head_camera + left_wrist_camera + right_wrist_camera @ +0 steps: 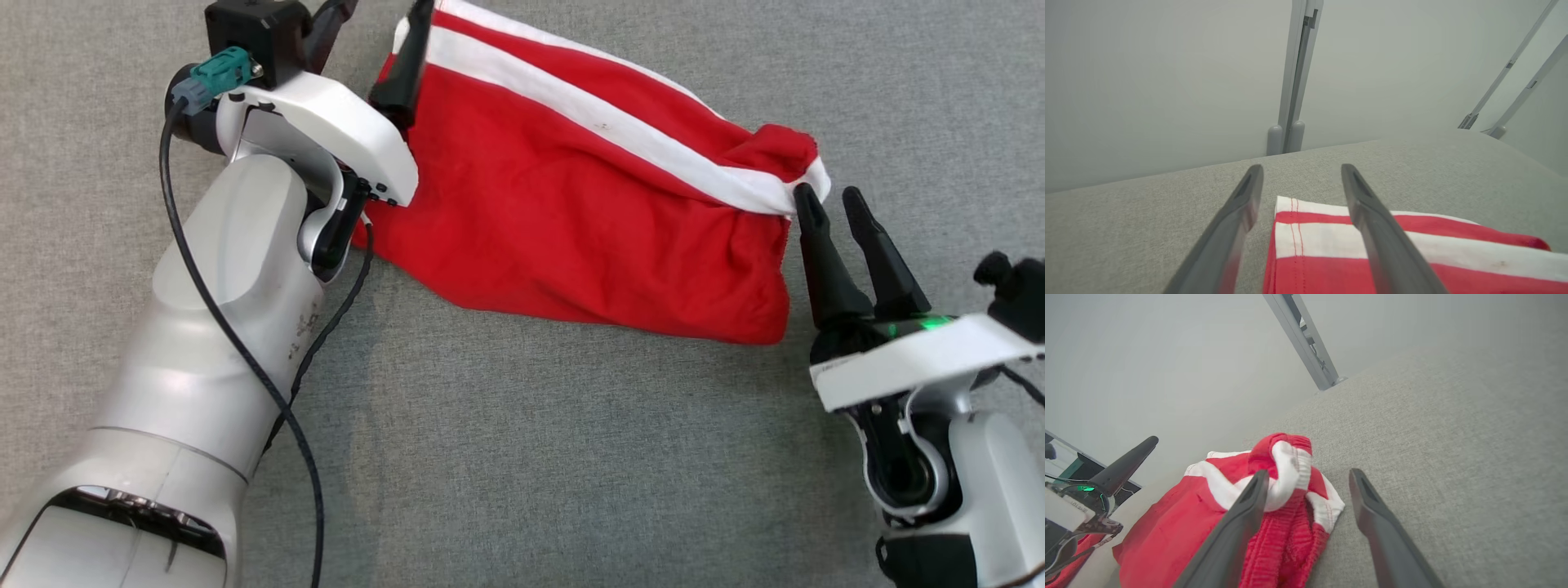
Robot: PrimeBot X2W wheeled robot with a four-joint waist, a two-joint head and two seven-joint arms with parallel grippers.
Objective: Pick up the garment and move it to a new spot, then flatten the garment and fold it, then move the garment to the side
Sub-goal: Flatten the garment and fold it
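Lying across upper centre, grey surface (pixel 522 449): red white-striped garment (pixel 571 220). Left gripper (pixel 1301 169) upper left, fingers apart over its corner. Right gripper (pixel 829 194) at right, fingers apart, one possibly touching the bunched end.

Lower left of frame: left arm (pixel 220 269) has a pale silver-grey rounded forearm and a glossy white wrist shell (pixel 326 122) with small dark screws on its edge. A black box (pixel 257 33) and teal connector (pixel 216 73) sit at upper left, and a thin black cable (pixel 233 343) runs down the forearm. Lower right: right arm (pixel 980 457) has a white shell, black joint parts and a green light (pixel 931 322); left gripper (pixel 1301 168) and right gripper (pixel 829 196) each have two long dark-grey tapered fingers.
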